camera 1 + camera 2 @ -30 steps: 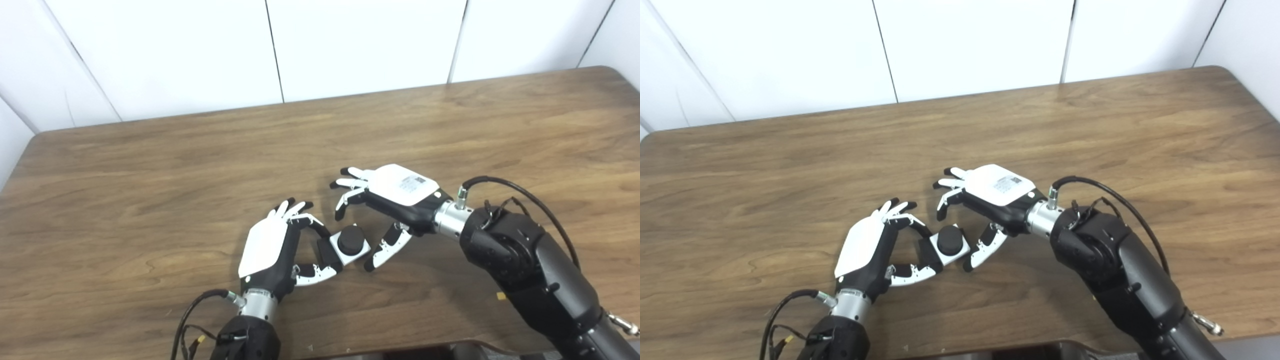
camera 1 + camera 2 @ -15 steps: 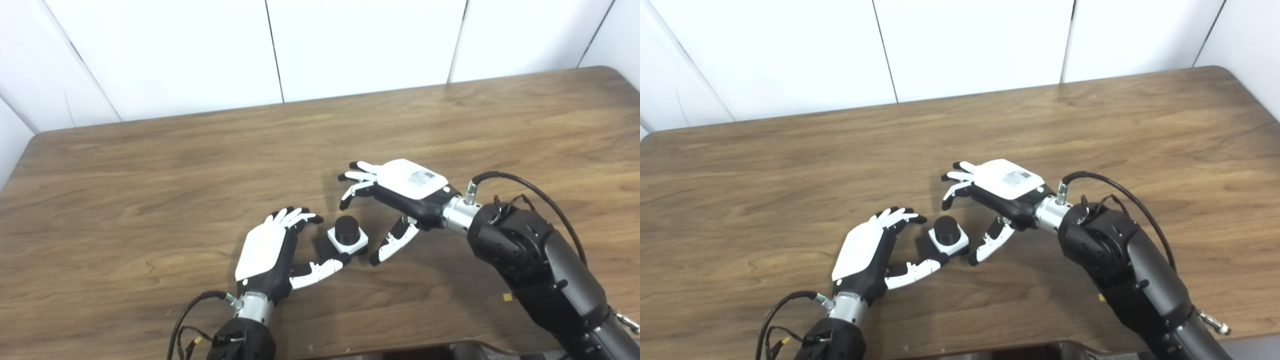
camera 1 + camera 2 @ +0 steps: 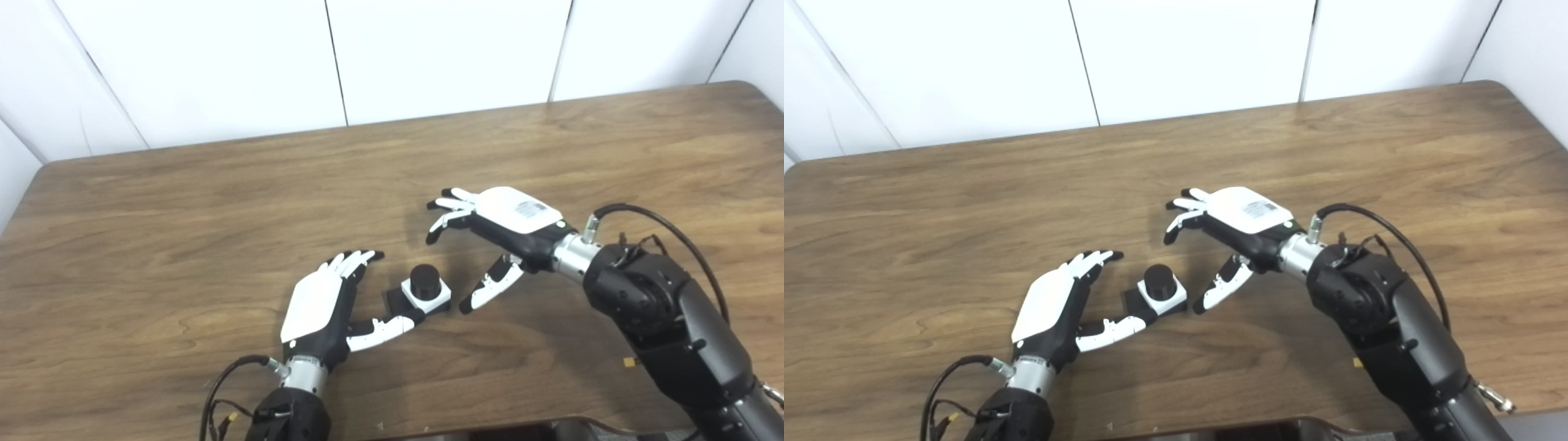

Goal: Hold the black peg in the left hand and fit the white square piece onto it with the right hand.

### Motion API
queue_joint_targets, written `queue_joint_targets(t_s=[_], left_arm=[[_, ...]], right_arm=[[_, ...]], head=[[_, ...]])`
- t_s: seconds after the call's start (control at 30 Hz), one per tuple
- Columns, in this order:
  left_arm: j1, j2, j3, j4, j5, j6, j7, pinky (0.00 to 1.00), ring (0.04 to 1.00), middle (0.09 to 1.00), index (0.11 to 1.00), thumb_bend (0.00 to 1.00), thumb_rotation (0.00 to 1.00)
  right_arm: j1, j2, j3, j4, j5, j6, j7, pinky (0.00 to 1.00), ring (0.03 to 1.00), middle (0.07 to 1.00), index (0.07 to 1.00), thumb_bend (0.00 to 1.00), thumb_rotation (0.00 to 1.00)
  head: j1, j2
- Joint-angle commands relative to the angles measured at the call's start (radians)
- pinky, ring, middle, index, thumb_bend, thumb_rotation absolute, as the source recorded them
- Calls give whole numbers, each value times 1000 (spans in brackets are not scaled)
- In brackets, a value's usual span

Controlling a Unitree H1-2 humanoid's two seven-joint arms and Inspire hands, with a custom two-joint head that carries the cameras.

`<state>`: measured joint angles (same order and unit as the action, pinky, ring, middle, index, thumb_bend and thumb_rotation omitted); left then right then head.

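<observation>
counter: one black peg seated in one white square piece; left hand fingers apart, empty; right hand fingers apart, empty

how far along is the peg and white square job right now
Done, it seems: the white square piece sits around the black peg, and the pair stands on the table. In hand: nothing. The left hand is open, its thumb tip at or near the peg's dark base, and the right hand is open beside it, apart. Left: at most, drawing both arms clear.
</observation>
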<state>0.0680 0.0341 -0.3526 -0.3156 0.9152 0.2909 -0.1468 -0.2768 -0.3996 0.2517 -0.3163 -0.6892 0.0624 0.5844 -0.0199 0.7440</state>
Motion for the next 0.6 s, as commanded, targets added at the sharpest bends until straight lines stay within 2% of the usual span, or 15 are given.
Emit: queue_joint_targets(t_s=[0.0,0.07,0.13,0.17,0.3,0.37,0.43,0.53,0.57], left_arm=[[-9,-7,31,-24,-41,-23,46,969,963,940,923,867,708],[-7,-11,65,-18,-96,-47,75,967,969,959,961,834,757],[-6,-14,100,-16,-152,-62,94,929,984,986,995,761,884],[-7,-16,120,-16,-182,-68,98,920,988,993,998,737,916],[-16,-12,191,-1,-319,-130,131,939,999,1000,1000,631,974],[-23,-16,234,12,-413,-157,137,952,1000,1000,1000,596,994],[-31,-27,281,31,-513,-178,142,989,1000,1000,1000,583,999],[-49,-27,343,86,-658,-243,138,999,1000,1000,1000,590,1000],[-58,-26,370,117,-725,-273,133,1000,1000,1000,1000,595,1000]], right_arm=[[-19,5,-34,-23,43,15,-37,934,1000,944,816,891,345],[-7,17,-59,-15,71,31,-54,904,982,938,865,866,398],[5,32,-86,-7,107,54,-68,851,957,937,931,797,468],[12,37,-98,-4,119,66,-75,830,950,943,956,760,502],[39,71,-153,16,202,90,-125,817,936,960,997,658,548],[51,97,-189,44,257,79,-171,796,907,963,1000,624,629],[58,121,-219,70,308,75,-208,823,911,965,1000,577,755],[60,153,-257,100,378,104,-236,938,968,975,991,559,950],[59,173,-285,117,446,117,-237,951,975,976,990,560,975]], head=[[-2,-2],[-1,-4],[-2,-7],[-3,-8],[-5,-12],[-7,-14],[-9,-16],[-14,-16],[-17,-17]])
